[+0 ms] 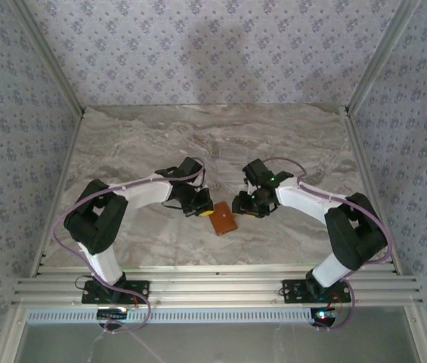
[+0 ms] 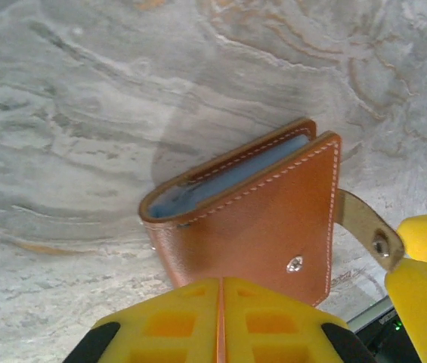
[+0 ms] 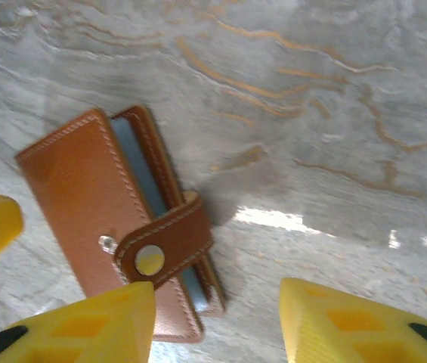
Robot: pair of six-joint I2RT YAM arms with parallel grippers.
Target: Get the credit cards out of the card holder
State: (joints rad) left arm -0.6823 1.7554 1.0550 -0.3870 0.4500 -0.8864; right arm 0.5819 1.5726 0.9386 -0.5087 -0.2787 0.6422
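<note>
Grey marble tabletop [image 1: 289,144] (orange veins), 3 floral-patterned walls [image 1: 213,45].

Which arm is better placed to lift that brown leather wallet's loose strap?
Right, likely: the right gripper is open beside the brown snap strap; the left gripper is shut, at another edge of the flat brown leather wallet.
</note>
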